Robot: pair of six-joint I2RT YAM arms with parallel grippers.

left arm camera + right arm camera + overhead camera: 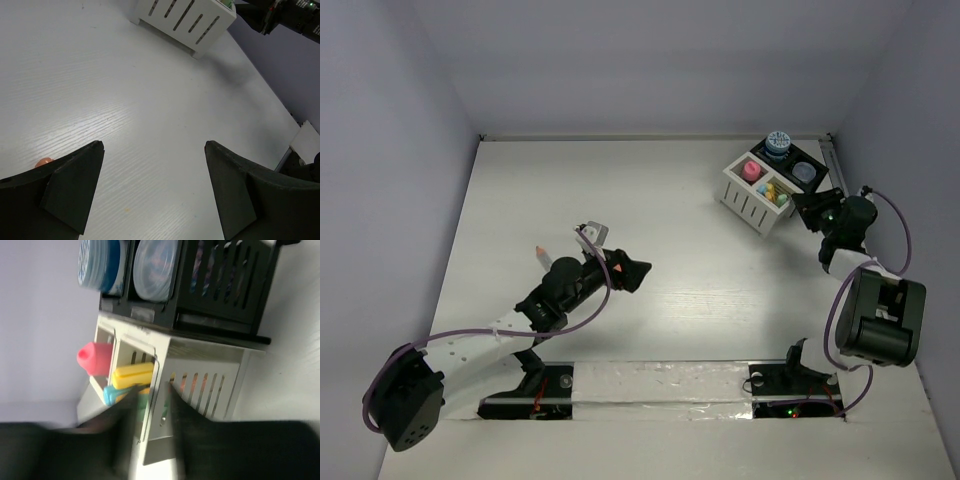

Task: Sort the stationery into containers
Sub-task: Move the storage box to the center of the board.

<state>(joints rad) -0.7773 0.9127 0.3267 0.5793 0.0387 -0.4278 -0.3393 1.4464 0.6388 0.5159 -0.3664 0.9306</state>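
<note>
Parked with right gripper (805, 204) at white box (750, 199), two o'clock.
Too blurred there to judge if apart or together; on left gripper (155, 150), wide apart, empty.

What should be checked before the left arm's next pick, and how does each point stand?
1. Left gripper open and empty: ok.
2. Loose item to pick: ok, an orange-tipped item lies on the table by the left arm.
3. Item between the left fingers: not ok, it sits outside one finger.
4. Right gripper clear of the white box: not ok, it is at the box's corner.
5. Right gripper open or shut: cannot tell, blurred.
6. Free room in the box: cannot tell.
</note>
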